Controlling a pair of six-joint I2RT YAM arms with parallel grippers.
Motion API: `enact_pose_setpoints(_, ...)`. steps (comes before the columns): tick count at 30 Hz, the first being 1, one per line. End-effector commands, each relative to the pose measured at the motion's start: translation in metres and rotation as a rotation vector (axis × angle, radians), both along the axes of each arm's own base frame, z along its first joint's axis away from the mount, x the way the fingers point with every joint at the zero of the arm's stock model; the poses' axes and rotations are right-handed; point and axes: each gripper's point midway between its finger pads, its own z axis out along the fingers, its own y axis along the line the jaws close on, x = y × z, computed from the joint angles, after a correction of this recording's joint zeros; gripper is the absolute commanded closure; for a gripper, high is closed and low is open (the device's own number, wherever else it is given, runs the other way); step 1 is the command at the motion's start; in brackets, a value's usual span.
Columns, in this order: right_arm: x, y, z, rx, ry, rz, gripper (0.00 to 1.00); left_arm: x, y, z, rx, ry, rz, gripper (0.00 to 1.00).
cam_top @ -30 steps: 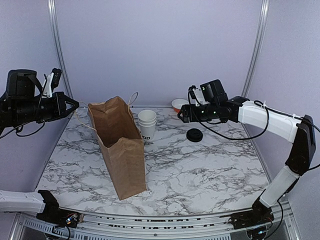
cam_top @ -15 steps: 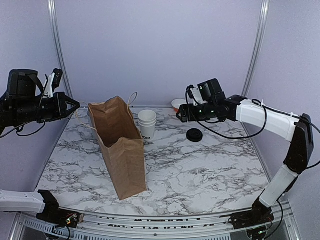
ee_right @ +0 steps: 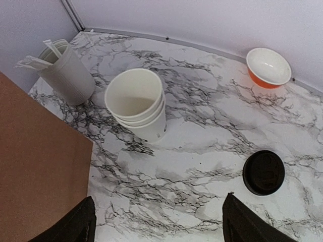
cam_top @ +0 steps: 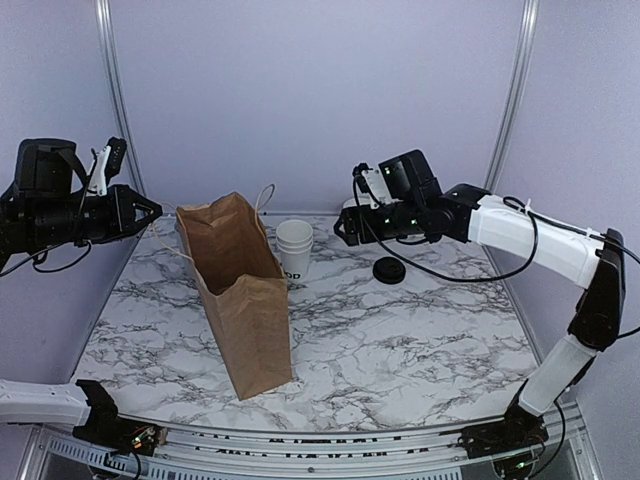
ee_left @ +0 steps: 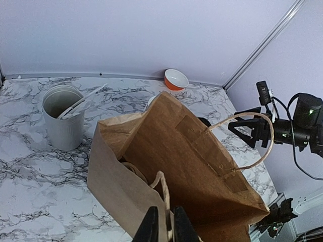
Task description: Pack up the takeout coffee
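stacked paper cups [ee_right: 135,103] upright — mouths up, black lid [ee_right: 263,172] flat

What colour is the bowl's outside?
Orange; the bowl shows best in the right wrist view.

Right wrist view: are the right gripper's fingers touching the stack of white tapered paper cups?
Apart. The right wrist view shows the right gripper open, bare marble tabletop between its fingers and the stack of white tapered paper cups.
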Motion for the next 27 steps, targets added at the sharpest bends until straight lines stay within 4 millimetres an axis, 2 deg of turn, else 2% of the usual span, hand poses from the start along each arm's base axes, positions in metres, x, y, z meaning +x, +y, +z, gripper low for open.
enact_pose_setpoints(1,-0.021,0.011,0.064,0.09,-0.102,0.042,0.17,-0.001,-0.002,0.008,-0.022,-0.008,-0.013,0.87)
enact_pose_setpoints(5,-0.027,0.021,0.067,0.113,-0.099,0.072,0.18,0.001,-0.005,0.007,-0.024,-0.003,-0.019,0.88)
enact_pose_setpoints(9,-0.025,0.025,0.062,0.104,-0.093,0.075,0.19,0.0,-0.004,0.009,-0.028,-0.005,-0.013,0.99)
enact_pose_setpoints(13,-0.022,0.025,0.06,0.091,-0.101,0.072,0.19,-0.001,0.005,0.012,-0.023,-0.009,0.025,1.0)
enact_pose_setpoints(17,-0.018,0.028,0.053,0.074,-0.097,0.076,0.19,0.0,0.02,0.014,0.02,-0.016,0.09,1.0)
enact_pose_setpoints(21,-0.015,0.032,0.045,0.056,-0.093,0.08,0.19,0.001,0.037,0.025,0.073,-0.041,0.154,1.0)
enact_pose_setpoints(27,-0.009,0.039,0.032,0.036,-0.081,0.088,0.19,-0.002,0.063,0.023,0.144,-0.044,0.253,1.0)
